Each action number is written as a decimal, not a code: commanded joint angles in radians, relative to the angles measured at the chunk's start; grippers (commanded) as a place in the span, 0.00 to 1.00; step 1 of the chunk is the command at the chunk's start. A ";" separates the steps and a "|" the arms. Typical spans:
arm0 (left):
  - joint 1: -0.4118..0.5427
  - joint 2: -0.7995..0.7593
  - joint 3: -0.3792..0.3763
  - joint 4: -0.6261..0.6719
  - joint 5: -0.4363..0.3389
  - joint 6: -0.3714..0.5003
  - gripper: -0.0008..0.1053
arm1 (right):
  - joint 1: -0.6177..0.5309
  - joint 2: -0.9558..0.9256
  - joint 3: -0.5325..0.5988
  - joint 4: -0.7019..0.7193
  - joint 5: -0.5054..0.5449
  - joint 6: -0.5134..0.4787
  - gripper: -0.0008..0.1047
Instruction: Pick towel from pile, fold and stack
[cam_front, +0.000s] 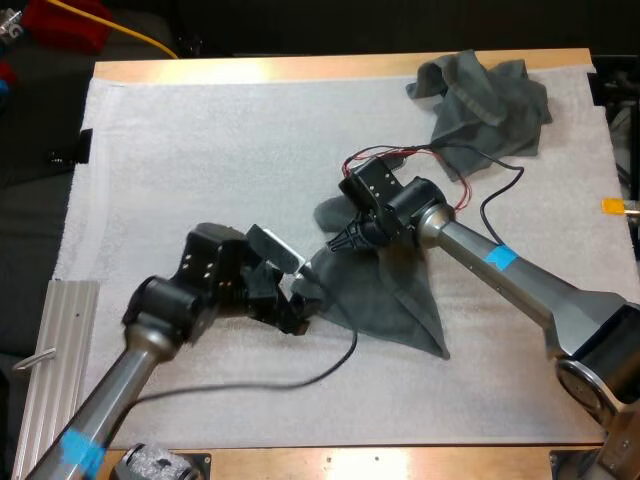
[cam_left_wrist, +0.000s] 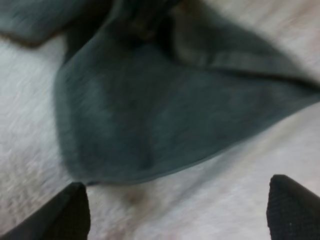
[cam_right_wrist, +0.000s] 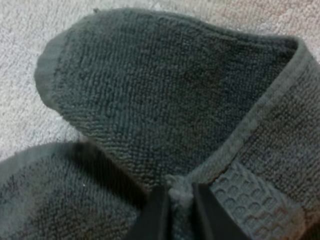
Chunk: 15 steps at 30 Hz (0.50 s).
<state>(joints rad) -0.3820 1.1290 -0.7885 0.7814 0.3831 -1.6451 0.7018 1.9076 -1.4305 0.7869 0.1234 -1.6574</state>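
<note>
White mat (cam_front: 200, 150) on wooden table (cam_front: 300, 68). Count: two dark grey-green towels, two grippers. Spread towel (cam_front: 390, 300) lies flat-ish in a rough triangle, with terry weave and a hemmed edge. Right gripper (cam_right_wrist: 176, 200) is clenched on a bunched fold of it, fabric pinched between both fingers. Left gripper (cam_left_wrist: 177, 215) is released, fingers wide apart, with the spread towel's rounded corner just ahead of its tips and bare mat under them. Crumpled towel (cam_front: 485, 95) sits well beyond the right gripper, at the mat's far right corner.
</note>
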 joint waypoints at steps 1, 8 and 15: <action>-0.002 0.028 0.001 -0.005 -0.040 -0.014 0.67 | -0.004 -0.009 -0.003 0.010 -0.007 -0.005 0.01; -0.002 0.191 0.001 -0.055 -0.057 -0.105 0.67 | -0.004 -0.009 -0.003 0.011 -0.007 -0.005 0.01; -0.002 0.298 0.001 -0.119 -0.098 -0.211 0.67 | -0.004 -0.009 -0.003 0.011 -0.007 -0.005 0.01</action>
<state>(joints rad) -0.3820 1.4319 -0.7861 0.6713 0.3011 -1.8436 0.7018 1.9076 -1.4305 0.7890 0.1234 -1.6574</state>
